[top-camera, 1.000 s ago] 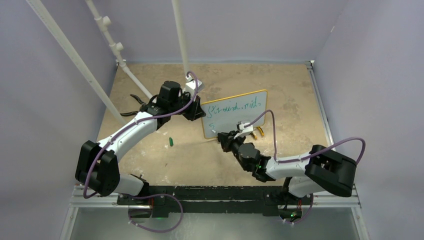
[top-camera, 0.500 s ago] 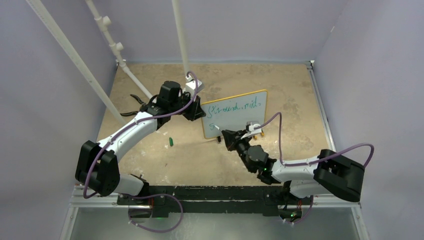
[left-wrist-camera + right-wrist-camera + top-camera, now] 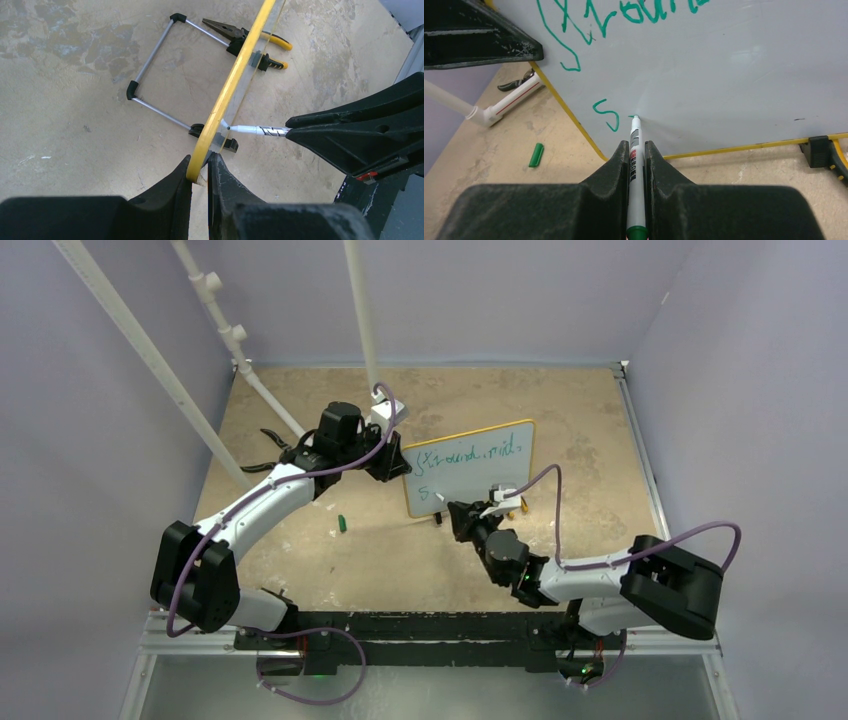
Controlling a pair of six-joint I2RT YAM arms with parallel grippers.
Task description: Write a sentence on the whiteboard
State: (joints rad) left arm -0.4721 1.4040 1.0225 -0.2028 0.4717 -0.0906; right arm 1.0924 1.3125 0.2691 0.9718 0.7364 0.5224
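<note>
The whiteboard (image 3: 470, 468) with its thin yellow frame stands tilted on the table. One line of green handwriting, the sentence (image 3: 468, 453), runs along its top, and a single green "S" (image 3: 606, 114) begins a second line. My left gripper (image 3: 200, 167) is shut on the board's yellow edge (image 3: 235, 80). My right gripper (image 3: 636, 150) is shut on a white marker (image 3: 636, 165); the marker's tip touches the board just right of the "S". The marker also shows in the left wrist view (image 3: 257, 130).
A green marker cap (image 3: 341, 524) lies on the table left of the board, also in the right wrist view (image 3: 536, 154). Yellow-handled pliers (image 3: 245, 39) lie behind the board by its wire stand (image 3: 155, 75). White pipes (image 3: 225, 335) rise at the back left.
My right arm has shifted slightly right, with the marker still at the board. The "S" was already on the second line, and the tip now sits just right of it. My left arm has not moved.
</note>
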